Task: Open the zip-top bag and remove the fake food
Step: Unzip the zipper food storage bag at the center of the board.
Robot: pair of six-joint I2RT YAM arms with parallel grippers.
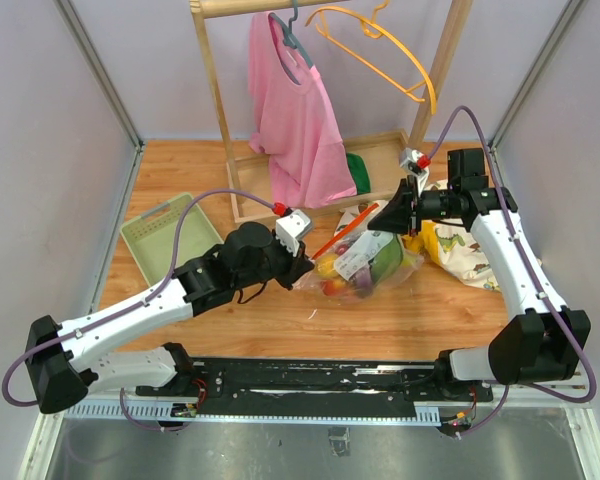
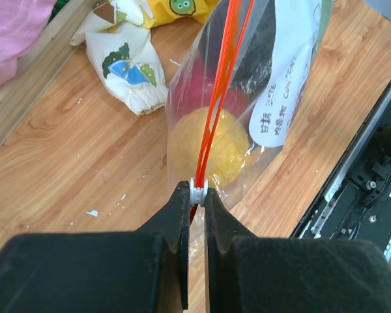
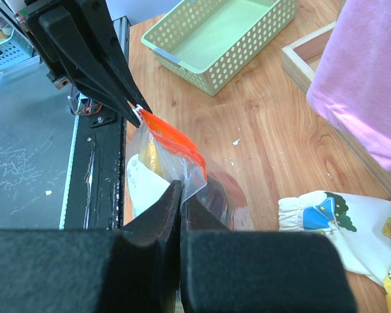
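The zip-top bag [image 1: 372, 262] lies mid-table, stretched between both grippers, with its orange-red zipper strip [image 1: 338, 238] taut on top. Inside it the fake food shows as yellow, red, green and purple pieces [image 1: 332, 272]. My left gripper [image 1: 302, 265] is shut on the white zipper slider [image 2: 198, 189] at the strip's left end. In the left wrist view a yellow fruit [image 2: 208, 149] and the white label [image 2: 280, 98] show through the plastic. My right gripper [image 1: 388, 216] is shut on the bag's clear plastic [image 3: 195, 171] just below the strip's other end [image 3: 176, 138].
A pale green tray [image 1: 165, 236] sits at the left. A wooden rack [image 1: 242, 190] with a pink shirt [image 1: 295, 110] and an orange hanger [image 1: 380, 50] stands behind. A dinosaur-print cloth [image 1: 460, 252] lies by the right arm. Black rails [image 1: 320, 375] run along the near edge.
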